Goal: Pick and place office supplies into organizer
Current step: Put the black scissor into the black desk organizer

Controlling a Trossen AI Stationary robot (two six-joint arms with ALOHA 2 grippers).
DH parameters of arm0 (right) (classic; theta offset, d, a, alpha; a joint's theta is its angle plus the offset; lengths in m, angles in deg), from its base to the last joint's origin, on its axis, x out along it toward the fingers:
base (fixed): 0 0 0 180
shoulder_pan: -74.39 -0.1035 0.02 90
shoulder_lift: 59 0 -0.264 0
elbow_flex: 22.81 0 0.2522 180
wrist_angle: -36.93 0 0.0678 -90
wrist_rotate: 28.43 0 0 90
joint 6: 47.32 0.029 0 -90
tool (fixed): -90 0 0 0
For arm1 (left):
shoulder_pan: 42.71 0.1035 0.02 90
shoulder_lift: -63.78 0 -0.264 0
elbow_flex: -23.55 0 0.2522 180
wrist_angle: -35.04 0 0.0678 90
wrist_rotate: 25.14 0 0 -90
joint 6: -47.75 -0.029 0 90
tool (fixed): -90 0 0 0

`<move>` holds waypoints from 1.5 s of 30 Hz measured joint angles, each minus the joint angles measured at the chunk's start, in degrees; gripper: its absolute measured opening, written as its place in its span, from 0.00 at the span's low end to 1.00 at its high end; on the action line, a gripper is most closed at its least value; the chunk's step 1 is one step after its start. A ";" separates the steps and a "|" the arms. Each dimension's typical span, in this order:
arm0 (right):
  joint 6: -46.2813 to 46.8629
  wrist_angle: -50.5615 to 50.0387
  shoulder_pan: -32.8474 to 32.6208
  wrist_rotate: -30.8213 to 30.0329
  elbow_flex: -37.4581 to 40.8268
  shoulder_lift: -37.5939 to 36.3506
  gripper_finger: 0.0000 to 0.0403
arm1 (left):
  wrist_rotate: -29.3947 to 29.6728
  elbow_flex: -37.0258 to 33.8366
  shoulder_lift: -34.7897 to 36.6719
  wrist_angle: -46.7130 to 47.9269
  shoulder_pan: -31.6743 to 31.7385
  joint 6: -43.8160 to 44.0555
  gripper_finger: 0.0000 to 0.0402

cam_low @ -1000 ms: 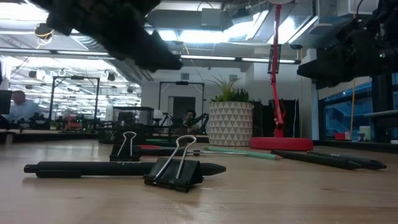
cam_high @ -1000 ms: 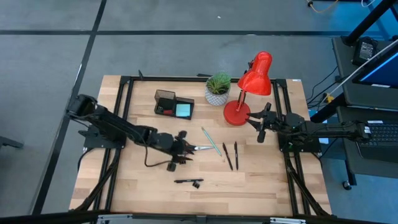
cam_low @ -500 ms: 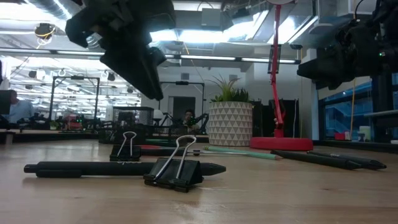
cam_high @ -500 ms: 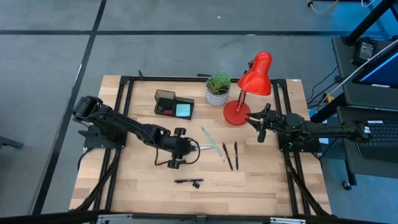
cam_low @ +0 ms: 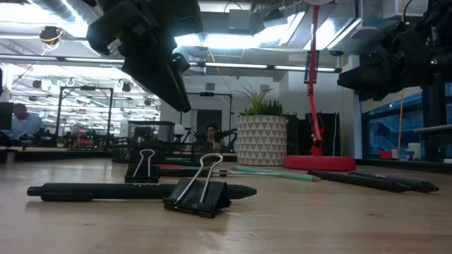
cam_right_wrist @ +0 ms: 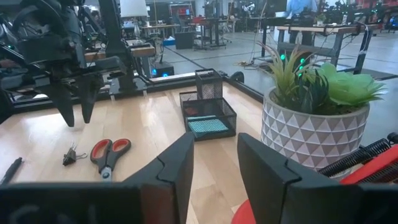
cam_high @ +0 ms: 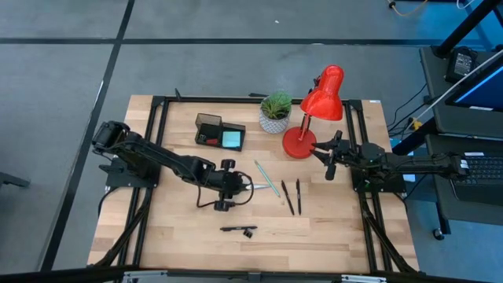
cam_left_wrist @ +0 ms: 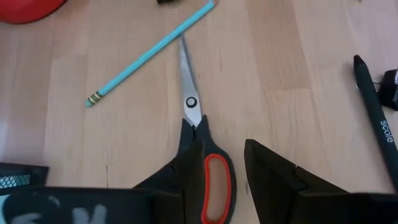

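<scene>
The red-handled scissors (cam_left_wrist: 194,118) lie flat on the wooden table, blades pointing at the teal pencil (cam_left_wrist: 149,53). My left gripper (cam_left_wrist: 222,152) hangs open above their handles, fingers slanting steeply down and clear of them, as the right wrist view shows (cam_right_wrist: 78,115). The black organizer (cam_high: 220,134) stands at the far side with a light-blue notepad (cam_high: 232,139) inside. Two black pens (cam_high: 292,196) lie right of the pencil. Another pen with a binder clip (cam_high: 240,229) lies near the front, and a second clip (cam_right_wrist: 71,155) lies beside the scissors. My right gripper (cam_right_wrist: 214,146) waits open by the lamp.
A red desk lamp (cam_high: 314,118) and a potted plant (cam_high: 275,112) stand at the far right of the organizer. A black frame (cam_high: 157,141) runs along the table's left and right sides. Bare wood lies between the scissors and the organizer.
My left gripper has tipped from nearly level to pointing steeply down over the scissors' handles and has come down a little. The scissors and the other supplies have stayed where they were.
</scene>
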 joint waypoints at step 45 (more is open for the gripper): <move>-0.20 -0.51 0.00 0.00 0.00 0.02 0.32 | -0.82 0.00 -5.20 4.02 0.66 7.33 0.41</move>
